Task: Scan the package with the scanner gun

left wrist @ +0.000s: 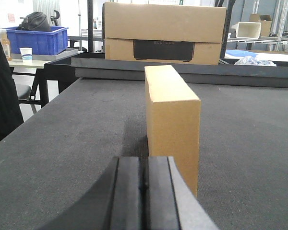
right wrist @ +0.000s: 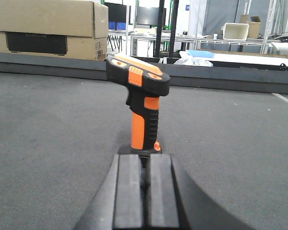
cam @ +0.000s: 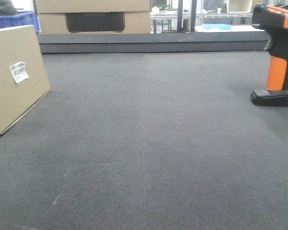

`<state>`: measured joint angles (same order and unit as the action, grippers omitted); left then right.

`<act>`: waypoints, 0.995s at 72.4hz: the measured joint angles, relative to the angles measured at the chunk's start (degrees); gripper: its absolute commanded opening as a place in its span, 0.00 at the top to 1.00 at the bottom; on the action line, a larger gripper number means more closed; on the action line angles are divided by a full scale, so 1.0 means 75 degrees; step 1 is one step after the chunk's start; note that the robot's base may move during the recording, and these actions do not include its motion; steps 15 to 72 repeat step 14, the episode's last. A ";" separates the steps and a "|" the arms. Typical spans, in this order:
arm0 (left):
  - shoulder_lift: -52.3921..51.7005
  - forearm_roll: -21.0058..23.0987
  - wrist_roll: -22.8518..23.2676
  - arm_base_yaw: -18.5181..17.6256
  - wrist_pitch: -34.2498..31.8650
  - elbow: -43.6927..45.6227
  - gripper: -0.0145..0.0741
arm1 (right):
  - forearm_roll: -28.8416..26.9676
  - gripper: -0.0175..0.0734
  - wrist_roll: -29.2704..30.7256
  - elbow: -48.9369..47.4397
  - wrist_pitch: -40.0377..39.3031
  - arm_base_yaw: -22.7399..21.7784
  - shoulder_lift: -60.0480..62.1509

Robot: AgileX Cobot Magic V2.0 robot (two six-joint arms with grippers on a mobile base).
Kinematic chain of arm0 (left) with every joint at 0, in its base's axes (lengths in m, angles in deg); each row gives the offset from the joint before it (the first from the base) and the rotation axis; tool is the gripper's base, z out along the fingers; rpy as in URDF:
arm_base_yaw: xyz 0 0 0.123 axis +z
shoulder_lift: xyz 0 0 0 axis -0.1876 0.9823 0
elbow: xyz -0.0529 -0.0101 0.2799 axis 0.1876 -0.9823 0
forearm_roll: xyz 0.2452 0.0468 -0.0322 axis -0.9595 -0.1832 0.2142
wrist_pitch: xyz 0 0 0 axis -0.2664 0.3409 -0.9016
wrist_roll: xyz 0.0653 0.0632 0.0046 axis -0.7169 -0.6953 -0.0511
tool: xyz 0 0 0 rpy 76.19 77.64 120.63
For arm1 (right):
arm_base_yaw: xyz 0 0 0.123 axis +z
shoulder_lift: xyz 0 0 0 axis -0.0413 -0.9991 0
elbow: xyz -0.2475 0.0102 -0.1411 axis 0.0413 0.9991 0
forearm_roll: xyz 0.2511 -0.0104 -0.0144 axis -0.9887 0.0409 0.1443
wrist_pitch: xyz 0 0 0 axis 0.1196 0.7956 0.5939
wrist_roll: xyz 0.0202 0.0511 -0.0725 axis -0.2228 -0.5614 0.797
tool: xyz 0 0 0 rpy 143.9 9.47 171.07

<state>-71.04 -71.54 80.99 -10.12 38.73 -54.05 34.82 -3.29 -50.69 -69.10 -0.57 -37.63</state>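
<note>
On the dark grey worktop (cam: 149, 143) you have the package (cam: 14, 76) standing at the far left of the front view, its white barcode label (cam: 19, 72) on the face turned toward the middle. The scanner (cam: 278, 52) stands upright on its black base at the far right, well apart from the package, with bare worktop between them.

Your left wrist view looks straight at the narrow end of the package (left wrist: 173, 129), which stands on edge just beyond the left fingers (left wrist: 129, 196). Those fingers are pressed together with only a thin seam between them, and they grip nothing.

Your right wrist view shows the scanner (right wrist: 141, 105) directly ahead of the right fingers (right wrist: 161, 191), its orange handle vertical and its head pointing left. The right fingers are likewise closed on each other, empty, and not touching the scanner.

Past the worktop's raised back edge sit stacked cartons (cam: 93, 17) with a black panel and, further left, a blue crate (left wrist: 36, 40).
</note>
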 measured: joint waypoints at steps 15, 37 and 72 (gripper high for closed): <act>0.0000 0.0000 0.0000 0.0000 0.0016 0.0000 0.96 | 0.0000 0.99 0.0000 0.0000 0.0000 0.0000 0.0000; 0.0000 0.0000 0.0000 0.0000 0.0016 0.0000 0.96 | 0.0000 0.99 0.0000 0.0000 0.0000 0.0000 0.0000; 0.0000 0.0000 0.0000 0.0000 0.0016 0.0000 0.96 | 0.0000 0.99 0.0000 0.0000 0.0000 0.0000 0.0000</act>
